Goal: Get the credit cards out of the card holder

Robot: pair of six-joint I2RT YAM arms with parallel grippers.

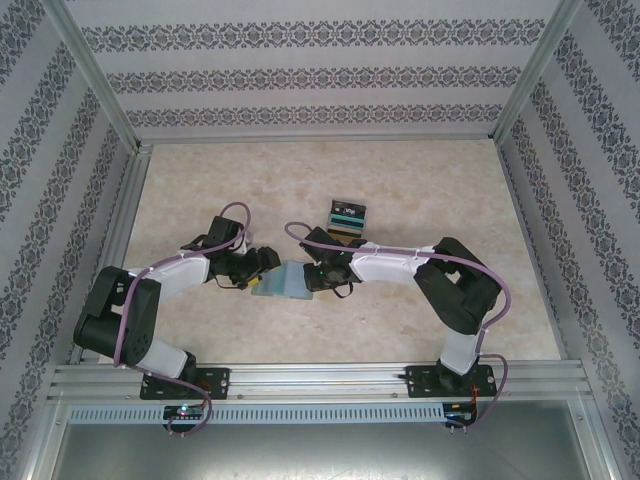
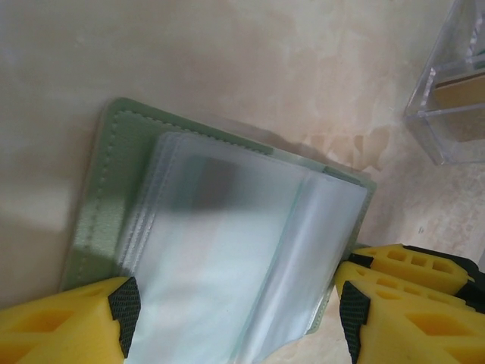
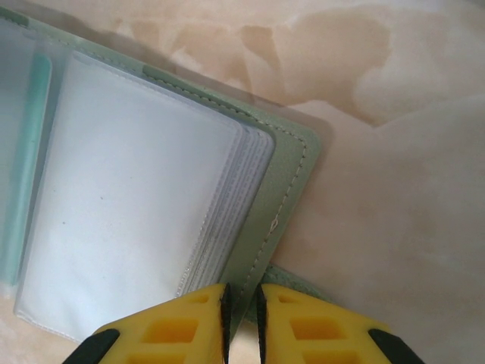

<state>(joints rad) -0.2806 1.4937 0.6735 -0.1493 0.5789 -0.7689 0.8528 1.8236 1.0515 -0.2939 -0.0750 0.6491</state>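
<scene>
The desk (image 1: 420,190) has a pale beige top with a cloudy, marbled pattern of brownish patches, and its surface looks matt. Walls (image 1: 300,75) stand around it on three sides, covered with white wallpaper that carries grey ornamental bands. Aluminium posts (image 1: 92,75) rise at the far corners, and an aluminium rail (image 1: 330,378) runs along the near edge, where both arm bases are bolted.

The card holder (image 1: 282,281) lies open and flat on the desk, in the near middle, between the two arms. Its dull-green cover is underneath and the clear plastic sleeves (image 3: 129,197) face upward. A teal strip shows through one sleeve – whether it is a card cannot be told.

The left gripper (image 2: 239,307) is spread wide over one end of the holder. One yellow finger (image 2: 68,322) overlaps the green border and the other is just beside the opposite edge. Whether they touch the holder cannot be told.

The right gripper (image 3: 241,299) is at the other end. Its fingers are pressed almost together, and the stitched edge of the green cover runs into the narrow gap, so it pinches the cover.

The credit cards (image 1: 347,218) – a staggered pile of black, teal and tan – lie farther back, apart from the holder and close to the right arm. In the left wrist view a clear plastic box (image 2: 455,83) stands beyond the holder, with something tan inside.
</scene>
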